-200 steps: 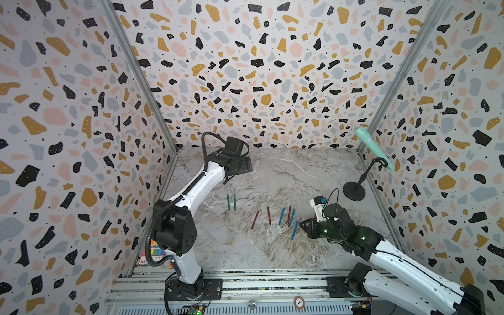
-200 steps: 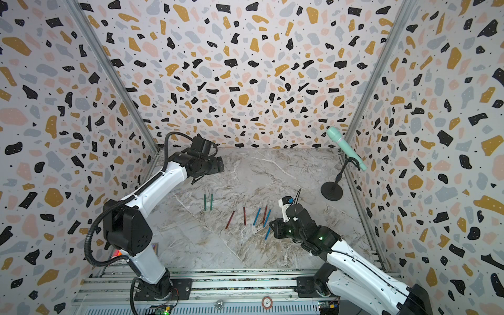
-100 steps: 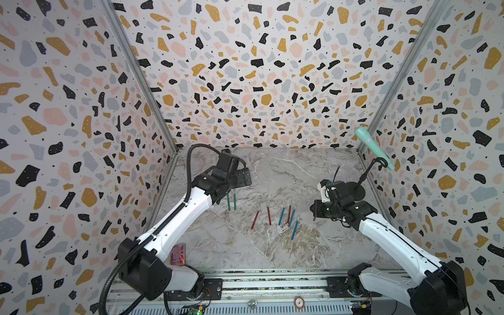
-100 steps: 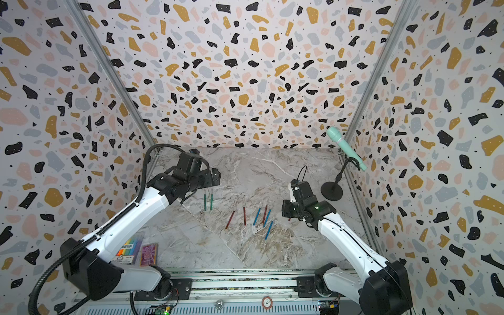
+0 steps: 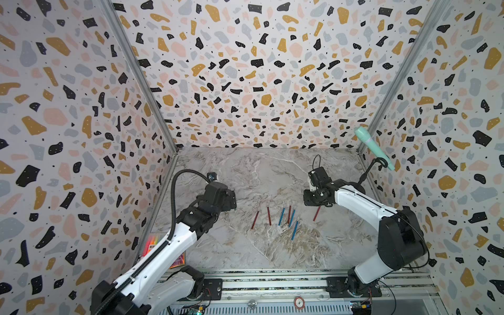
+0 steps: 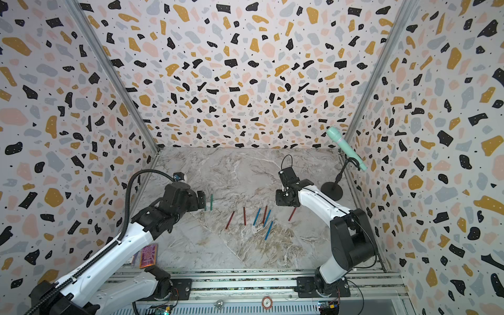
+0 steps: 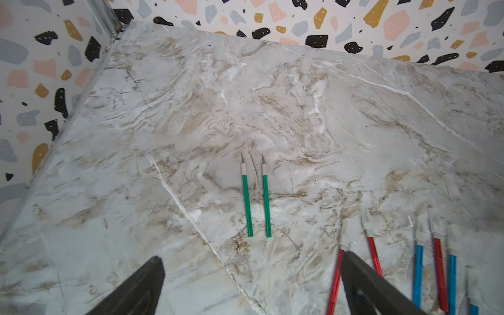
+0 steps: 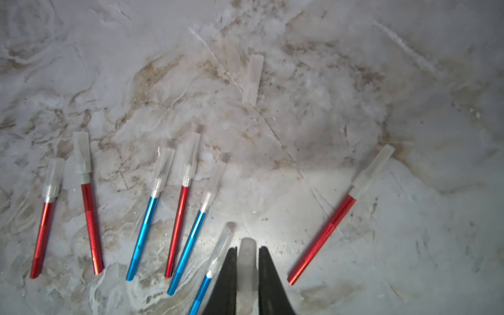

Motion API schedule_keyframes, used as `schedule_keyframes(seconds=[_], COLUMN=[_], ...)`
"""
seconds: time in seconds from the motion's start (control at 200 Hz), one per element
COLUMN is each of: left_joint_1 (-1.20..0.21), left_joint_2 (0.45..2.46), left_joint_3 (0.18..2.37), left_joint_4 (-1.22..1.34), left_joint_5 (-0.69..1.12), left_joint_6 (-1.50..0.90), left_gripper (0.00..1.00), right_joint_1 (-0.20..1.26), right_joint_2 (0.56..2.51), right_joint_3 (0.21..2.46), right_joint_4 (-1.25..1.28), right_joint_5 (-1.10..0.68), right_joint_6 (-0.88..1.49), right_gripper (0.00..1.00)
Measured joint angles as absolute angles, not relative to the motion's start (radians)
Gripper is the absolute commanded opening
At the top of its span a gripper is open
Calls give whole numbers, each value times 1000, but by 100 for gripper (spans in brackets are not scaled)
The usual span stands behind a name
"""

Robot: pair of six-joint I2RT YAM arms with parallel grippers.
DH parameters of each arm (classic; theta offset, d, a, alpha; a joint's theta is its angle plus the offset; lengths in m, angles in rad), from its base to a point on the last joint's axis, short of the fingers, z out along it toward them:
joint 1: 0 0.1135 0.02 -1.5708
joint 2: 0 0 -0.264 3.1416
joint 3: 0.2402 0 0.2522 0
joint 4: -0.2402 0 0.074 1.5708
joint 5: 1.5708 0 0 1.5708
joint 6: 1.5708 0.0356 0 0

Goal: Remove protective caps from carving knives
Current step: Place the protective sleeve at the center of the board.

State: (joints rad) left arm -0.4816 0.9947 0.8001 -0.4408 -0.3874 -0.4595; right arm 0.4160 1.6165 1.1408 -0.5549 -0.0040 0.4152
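Bright even top views, dim blurred right wrist view, soft shadows

No text reads clearly. Pen pack, near left by the wall: has print, too blurry to read. Round red-ringed badge on near rail, about centre: one dark mark, S or 5, can't tell which.

Premises: an enclosed robot test cell of laboratory type. Terrazzo-print panel walls, joined by bare aluminium corner posts, box in a marble-pattern desk. The left arm, with its corrugated cable conduit, and the right arm are bolted to a slotted metal rail at 6 o'clock. A microphone on a stand is at 2 o'clock.
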Motion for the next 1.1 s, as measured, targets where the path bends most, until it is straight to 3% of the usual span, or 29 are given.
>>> schedule_keyframes(seconds=[0.395,1.096], left_joint_1=[-482,-482], left_joint_2=[966,978], left_joint_3=[773,773], left_joint_4=[-440,-441], left_joint_5=[-473,-481], left_joint_6=[-455,-445], left_gripper=[99,100], right_joint_1=[352,280], right_joint_2=[1932,2120], right_joint_3=[1383,1581], right_joint_4=[-601,-668], right_joint_5=[4,-85], right_joint_6=[372,372], right_gripper=[0,0])
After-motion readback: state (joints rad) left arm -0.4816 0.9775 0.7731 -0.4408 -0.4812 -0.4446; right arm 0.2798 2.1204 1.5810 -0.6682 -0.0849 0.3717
